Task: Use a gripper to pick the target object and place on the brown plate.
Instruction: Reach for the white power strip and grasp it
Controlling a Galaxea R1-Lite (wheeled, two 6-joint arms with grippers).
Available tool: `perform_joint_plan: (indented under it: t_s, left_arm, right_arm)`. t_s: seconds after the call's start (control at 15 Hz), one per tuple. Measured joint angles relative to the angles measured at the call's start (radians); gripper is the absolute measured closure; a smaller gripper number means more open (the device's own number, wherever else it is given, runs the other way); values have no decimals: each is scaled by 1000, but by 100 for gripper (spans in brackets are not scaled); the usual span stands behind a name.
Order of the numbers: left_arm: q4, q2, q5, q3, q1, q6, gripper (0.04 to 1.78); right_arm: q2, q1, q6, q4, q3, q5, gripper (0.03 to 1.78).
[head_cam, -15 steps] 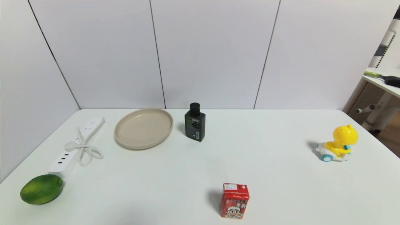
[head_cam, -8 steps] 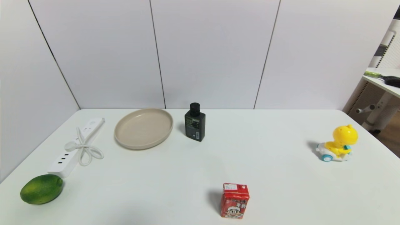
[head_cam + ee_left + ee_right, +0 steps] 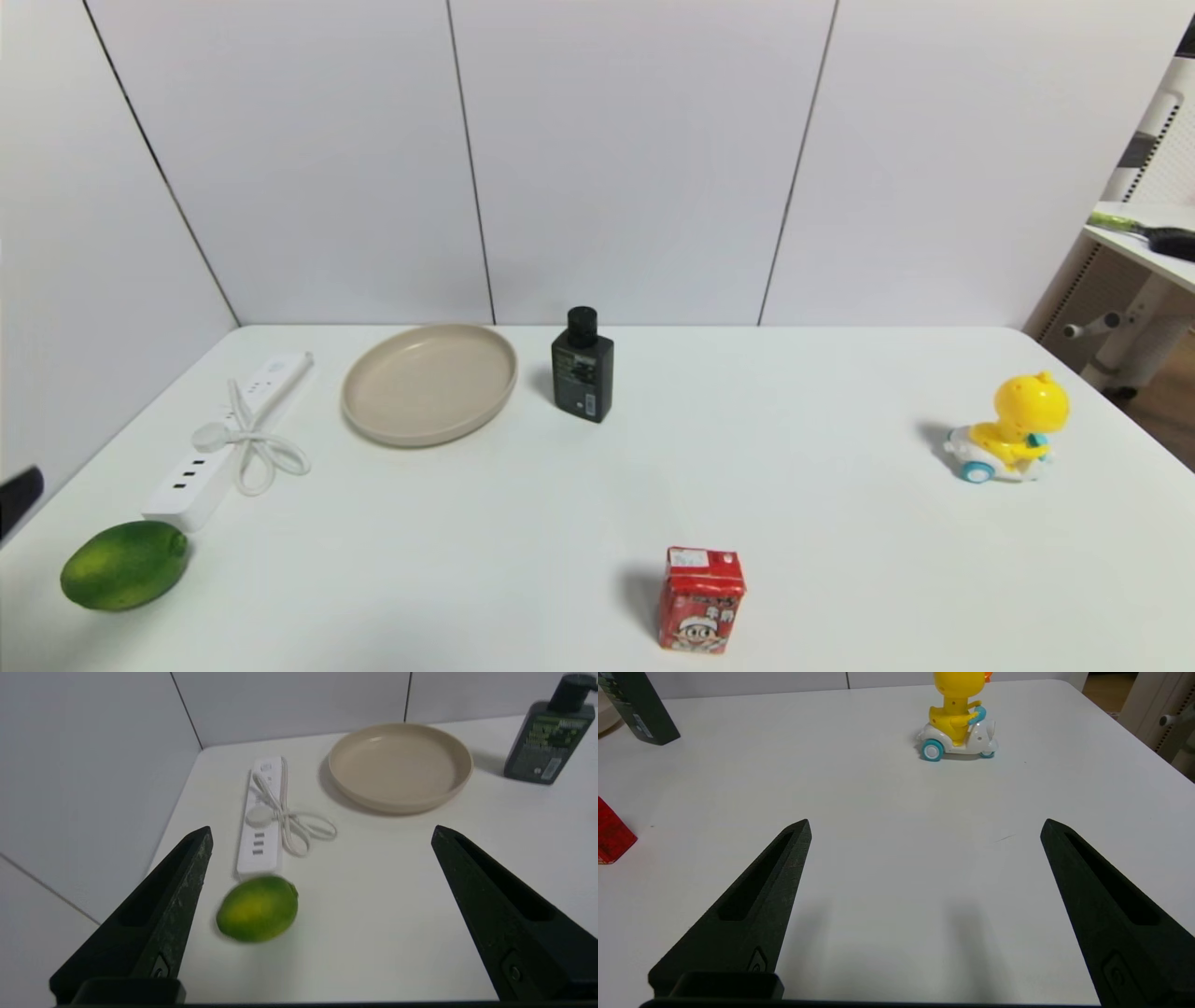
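The long white power strip (image 3: 229, 439) lies on the table's left side with its looped cord bundled across its middle; it also shows in the left wrist view (image 3: 261, 816). The beige-tan plate (image 3: 429, 383) sits just right of the strip's far end and holds nothing; the left wrist view (image 3: 399, 765) shows it too. My left gripper (image 3: 321, 833) is open and empty, above the table's near left part, short of the strip. A black bit of the left arm (image 3: 19, 495) shows at the head view's left edge. My right gripper (image 3: 926, 823) is open and empty over bare table.
A green lime (image 3: 124, 565) lies against the strip's near end, between it and my left gripper (image 3: 257, 907). A dark bottle (image 3: 583, 369) stands right of the plate. A red carton (image 3: 700, 599) is at the front centre, a yellow toy (image 3: 1013, 429) at the right. A wall borders the left.
A black part of the left arm has come into the head view at its left edge. The objects on the table have not moved.
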Motion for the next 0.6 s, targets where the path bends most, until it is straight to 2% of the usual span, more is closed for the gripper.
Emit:
perform_joint_plan:
  t_s: [0.33,0.6]
  left_arm:
    - [33,404,0,-442,35,19,13]
    - [198,696,-1,-699,84,22,13]
  right_arm:
    - [0,0,0,0,0,0,11]
    - [0,0,0,0,0,0,11]
